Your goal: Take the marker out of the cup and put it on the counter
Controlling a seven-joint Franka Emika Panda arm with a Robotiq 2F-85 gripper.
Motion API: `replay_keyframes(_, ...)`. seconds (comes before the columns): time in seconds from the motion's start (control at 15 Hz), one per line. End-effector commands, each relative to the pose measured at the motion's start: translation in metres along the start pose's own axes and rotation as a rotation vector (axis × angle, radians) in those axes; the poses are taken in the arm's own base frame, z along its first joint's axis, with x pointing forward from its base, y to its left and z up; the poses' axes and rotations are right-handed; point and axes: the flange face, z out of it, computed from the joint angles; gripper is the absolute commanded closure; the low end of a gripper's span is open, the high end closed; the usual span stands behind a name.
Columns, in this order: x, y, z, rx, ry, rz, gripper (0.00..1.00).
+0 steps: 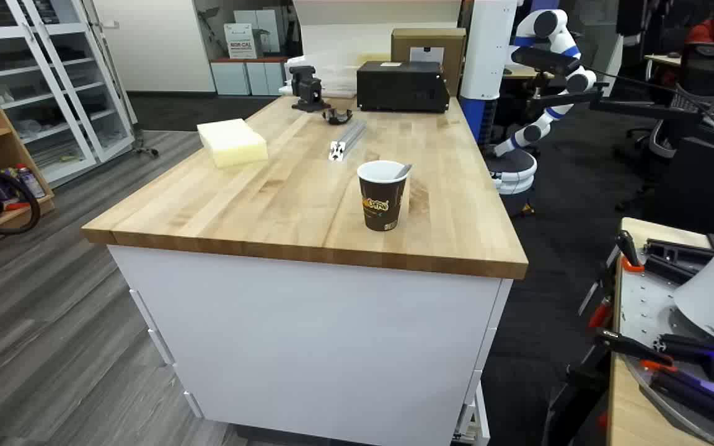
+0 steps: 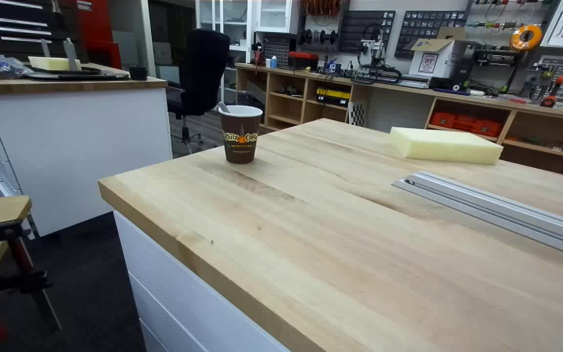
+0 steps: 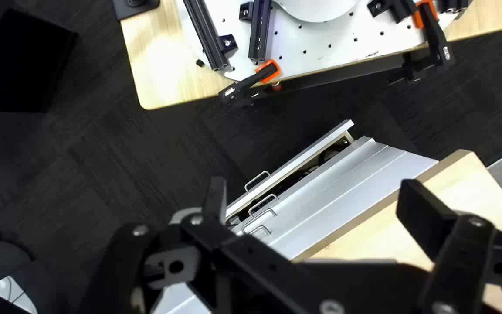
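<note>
The cup (image 1: pixel 382 207) stands upright on the counter (image 1: pixel 239 207), near its front right corner; the cup (image 2: pixel 240 137) also shows in an exterior view near the counter's (image 2: pixel 320 234) corner. The marker (image 1: pixel 403 171) leans inside the cup, with only its greyish upper end above the rim; that end also shows (image 2: pixel 223 106) in an exterior view. The rest of the marker is hidden in the cup. My gripper (image 3: pixel 314 203) shows in the wrist view and near the top right of an exterior view, open with nothing between its fingers, high over the counter's edge (image 3: pixel 377 222). Cup and marker are out of the wrist view.
A yellow foam block (image 1: pixel 233 144) and an aluminium profile (image 1: pixel 348 140) lie farther back on the counter. A black box (image 1: pixel 401 87) stands at its far end. A drawer (image 3: pixel 292 168) is open on the counter's side. The robot's base table with clamps (image 3: pixel 177 83) is beside it.
</note>
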Motion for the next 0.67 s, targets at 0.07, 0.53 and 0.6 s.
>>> replay_keyframes(0.07, 0.0, 0.0, 0.0, 0.0, -0.001, 0.0, 0.0)
replay_keyframes(0.53, 0.026, 0.0, -0.005, -0.008, 0.016, -0.035, 0.0)
replay_keyframes(0.6, 0.039, -0.002, -0.009, -0.003, 0.037, -0.053, 0.0)
